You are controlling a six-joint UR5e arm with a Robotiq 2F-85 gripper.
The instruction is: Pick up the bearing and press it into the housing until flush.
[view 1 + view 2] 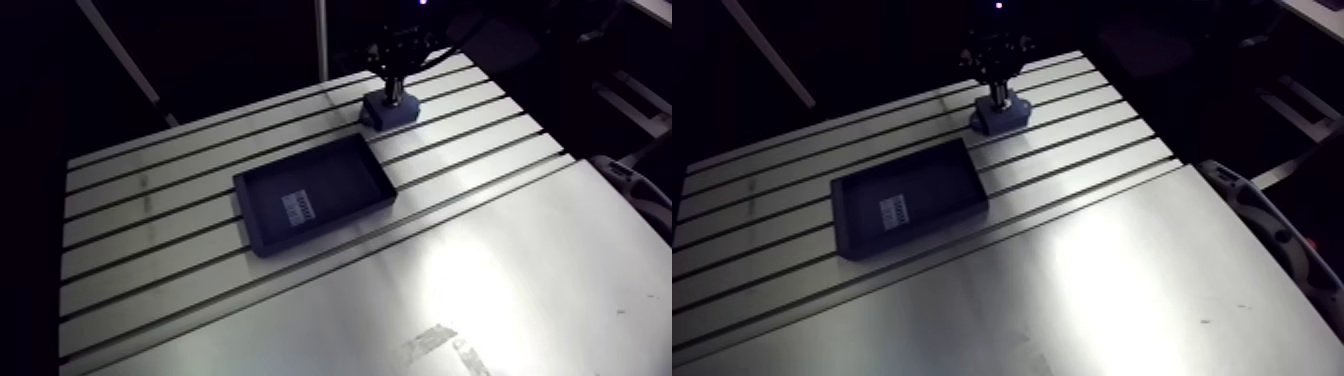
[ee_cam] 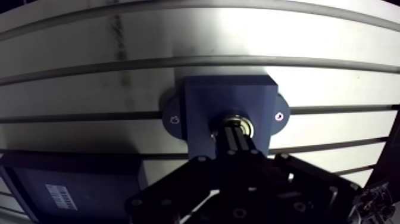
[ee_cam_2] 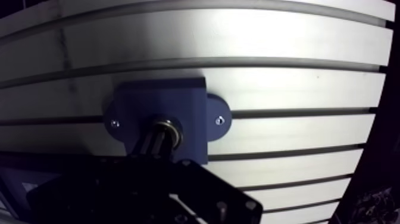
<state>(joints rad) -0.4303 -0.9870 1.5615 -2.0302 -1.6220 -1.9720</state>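
Note:
A blue-grey housing block [image 2: 229, 95] with two screwed ears sits on the slotted table, near its far edge in the arm view [image 1: 390, 108]. A metallic bearing ring [image 2: 243, 121] shows in the bore on the housing's top. My gripper [image 2: 236, 132] comes straight down over the housing, with both fingers drawn together and their tips resting on the bearing's centre. Nothing shows between the fingers. How deep the bearing sits in the bore is hidden by the fingertips.
A dark shallow tray [image 1: 340, 180] with a white label [image 1: 298, 207] lies on the table just in front and to the left of the housing. The slotted aluminium table [image 1: 480, 260] spreads wide toward the front, with tape marks [image 1: 440, 345] near its front edge.

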